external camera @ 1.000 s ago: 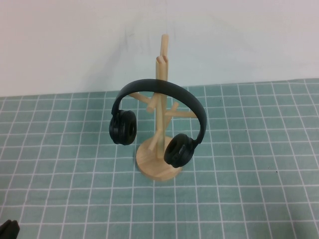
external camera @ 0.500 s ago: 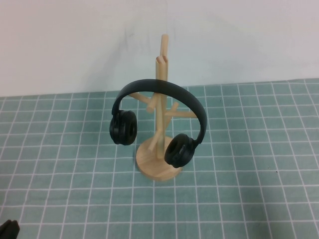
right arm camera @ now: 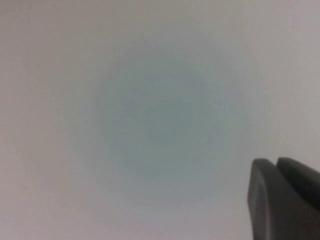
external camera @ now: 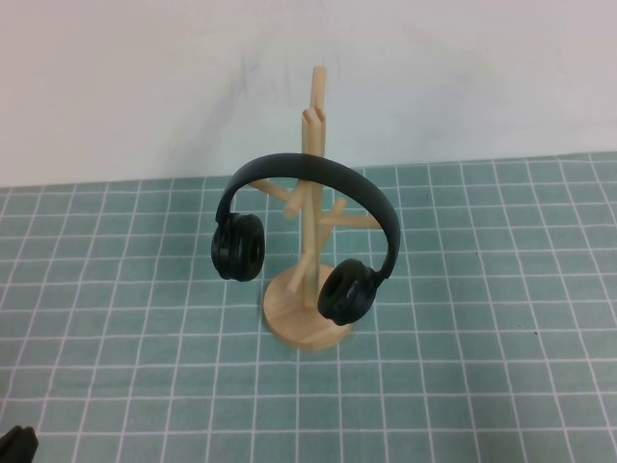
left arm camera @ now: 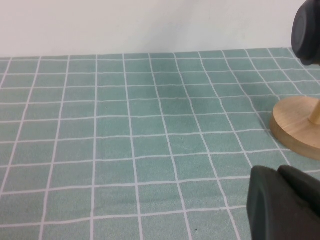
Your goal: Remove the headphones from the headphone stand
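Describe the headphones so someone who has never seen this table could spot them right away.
On the green checked tablecloth, a pale wooden headphone stand rises mid-table. Over its pegs hang the headphones: a thin black band with two round padded cups, the only black thing on it. The left gripper sits at the near left edge; the right gripper shows only in its wrist view.

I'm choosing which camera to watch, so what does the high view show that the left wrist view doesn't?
Only the high view shows the matte black over-ear headphones' full headband draped on the light wooden tree-shaped stand's post and pegs. Only the left wrist view shows the left claw close up. Both show the stand's base, one ear cup and the green grid cloth. The right claw appears in neither.
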Robot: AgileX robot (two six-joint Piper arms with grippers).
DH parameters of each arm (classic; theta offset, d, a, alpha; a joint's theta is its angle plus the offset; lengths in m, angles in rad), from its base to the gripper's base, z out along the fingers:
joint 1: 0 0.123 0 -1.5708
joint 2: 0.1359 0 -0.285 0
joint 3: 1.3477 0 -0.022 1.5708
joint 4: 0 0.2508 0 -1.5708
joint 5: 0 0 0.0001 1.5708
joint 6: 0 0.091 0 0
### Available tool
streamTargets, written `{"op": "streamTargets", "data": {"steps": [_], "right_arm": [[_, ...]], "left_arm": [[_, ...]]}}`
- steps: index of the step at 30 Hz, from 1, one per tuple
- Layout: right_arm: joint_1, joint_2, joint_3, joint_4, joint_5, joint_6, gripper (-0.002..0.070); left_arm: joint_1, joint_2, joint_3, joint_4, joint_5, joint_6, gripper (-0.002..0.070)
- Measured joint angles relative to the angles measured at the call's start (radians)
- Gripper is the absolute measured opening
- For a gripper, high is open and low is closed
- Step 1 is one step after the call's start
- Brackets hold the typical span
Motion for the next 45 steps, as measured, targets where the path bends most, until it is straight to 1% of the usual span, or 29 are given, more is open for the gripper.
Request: {"op": "streamTargets", "data": {"steps": [2, 4, 7, 11, 12, 15, 19, 26, 28, 31, 32, 35, 37, 39, 40, 41, 42, 45], "right_arm": [[0.0, -0.004, -0.081, 0.026, 0.021, 0.002, -0.0006], [-0.002, -0.005, -0.19, 0.053, 0.119, 0.005, -0.0006], [-0.002, 0.05, -0.411, 0.08, 0.402, 0.005, -0.0006], [-0.004, 0.239, -0.646, 0.08, 0.837, -0.044, -0.0006], [-0.004, 0.298, -0.686, 0.08, 0.915, -0.076, -0.0006], [-0.004, 0.453, -0.752, 0.078, 1.038, -0.197, -0.0006], [-0.004, 0.575, -0.776, 0.115, 1.058, -0.28, -0.0006], [-0.004, 0.776, -0.769, 0.335, 1.134, -0.299, -0.0006], [-0.004, 0.841, -0.766, 0.4, 1.188, -0.323, -0.0006], [0.022, 0.957, -0.766, 0.524, 1.29, -0.454, 0.0005], [0.041, 0.99, -0.766, 0.568, 1.315, -0.492, 0.0022], [0.125, 1.058, -0.765, 0.666, 1.317, -0.578, 0.0097], [0.208, 1.088, -0.765, 0.706, 1.252, -0.622, 0.0149], [0.304, 1.11, -0.765, 0.721, 1.172, -0.657, 0.0179], [0.355, 1.121, -0.765, 0.723, 1.131, -0.684, 0.0184], [0.395, 1.131, -0.765, 0.721, 1.094, -0.717, 0.0149], [0.444, 1.142, -0.765, 0.709, 1.064, -0.756, 0.0184], [0.563, 1.173, -0.78, 0.619, 1.012, -0.852, 0.0184]], "left_arm": [[0.0, 0.0, 0.0, 0.0, 0.0, 0.0, -0.0006], [0.0, 0.0, 0.0, 0.0, 0.0, 0.0, -0.0006], [0.0, 0.0, 0.0, 0.0, 0.0, 0.0, -0.0006], [0.0, 0.0, 0.0, 0.0, 0.0, 0.0, -0.0006], [0.0, 0.0, 0.0, 0.0, 0.0, 0.0, -0.0006], [0.0, 0.0, 0.0, -0.002, 0.0, 0.0, -0.0006], [0.0, 0.0, 0.0, -0.002, 0.0, 0.0, -0.0006], [0.0, 0.0, 0.0, -0.002, 0.0, 0.0, -0.0006], [0.0, 0.0, 0.0, -0.002, 0.0, 0.0, -0.0006], [0.0, 0.0, 0.0, -0.002, 0.0, 0.0, -0.0006], [0.0, 0.0, 0.0, -0.002, 0.0, 0.0, -0.0006], [0.0, 0.0, 0.0, -0.002, 0.0, 0.0, -0.0006], [0.0, 0.0, 0.0, -0.002, 0.0, 0.0, -0.0006], [0.0, 0.0, 0.0, -0.002, 0.0, 0.0, -0.0006], [0.0, 0.0, 0.0, -0.002, 0.0, 0.0, -0.0006], [0.0, 0.0, 0.0, -0.002, 0.0, 0.0, -0.0006], [0.0, 0.0, 0.0, -0.002, 0.0, 0.0, -0.0006], [0.0, 0.0, 0.0, -0.002, 0.0, 0.0, -0.0006]]}}
